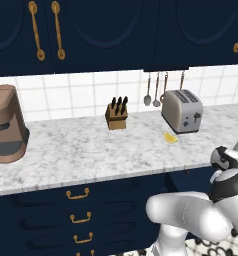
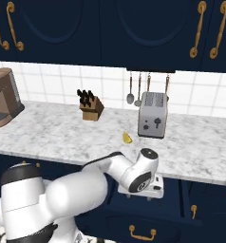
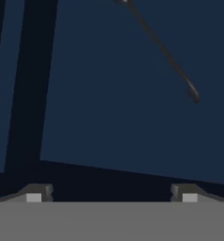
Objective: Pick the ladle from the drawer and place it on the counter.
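Note:
In the hand view I look down into the navy drawer [image 3: 100, 103]. The thin black ladle [image 3: 166, 52] lies on its floor, its slim handle running from the top edge down to the right; the bowl is cut off at the top. My gripper [image 3: 111, 194] hangs above the drawer floor, open, with nothing between its fingertips [image 3: 38, 192], and the ladle is well ahead and to the right. In the right base view my hand [image 2: 142, 186] reaches below the front edge of the white marble counter [image 2: 62, 133], also counter [image 1: 91, 150].
On the counter stand a toaster [image 1: 182, 111], a knife block [image 1: 116, 115], a brown coffee machine [image 1: 7, 130] and a yellow wedge [image 1: 170, 138]. Spoons [image 1: 152, 90] hang on the tiled wall. Narrow navy drawers with brass pulls [image 1: 78, 194] sit below at the left.

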Controlling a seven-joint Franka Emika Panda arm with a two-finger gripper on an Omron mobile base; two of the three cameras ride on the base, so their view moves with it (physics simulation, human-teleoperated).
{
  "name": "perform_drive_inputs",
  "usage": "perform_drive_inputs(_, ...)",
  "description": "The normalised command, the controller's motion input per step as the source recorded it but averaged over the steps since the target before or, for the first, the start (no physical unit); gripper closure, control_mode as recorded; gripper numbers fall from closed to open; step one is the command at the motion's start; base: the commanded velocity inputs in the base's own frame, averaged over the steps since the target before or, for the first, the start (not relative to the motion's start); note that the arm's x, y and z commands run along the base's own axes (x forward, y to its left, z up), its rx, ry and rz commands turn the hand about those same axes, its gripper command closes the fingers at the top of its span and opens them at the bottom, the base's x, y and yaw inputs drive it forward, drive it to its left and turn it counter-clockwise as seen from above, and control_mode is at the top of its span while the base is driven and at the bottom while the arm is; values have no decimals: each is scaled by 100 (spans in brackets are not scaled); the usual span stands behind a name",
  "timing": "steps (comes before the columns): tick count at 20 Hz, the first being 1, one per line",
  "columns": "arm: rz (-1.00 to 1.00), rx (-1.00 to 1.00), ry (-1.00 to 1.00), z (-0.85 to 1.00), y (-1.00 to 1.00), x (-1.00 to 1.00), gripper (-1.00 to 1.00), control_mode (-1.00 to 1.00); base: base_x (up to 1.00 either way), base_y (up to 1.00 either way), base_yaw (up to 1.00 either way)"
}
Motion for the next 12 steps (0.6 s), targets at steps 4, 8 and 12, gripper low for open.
perform_drive_inputs(4, 0, 5, 0, -36, -8, 0, -100, -100, 0, 0, 0)
perform_drive_inputs(8, 0, 3, 0, -39, -6, 10, -100, -100, 0, 0, 0)
perform_drive_inputs(12, 0, 2, 0, -37, -11, 1, -100, -100, 0, 0, 0)
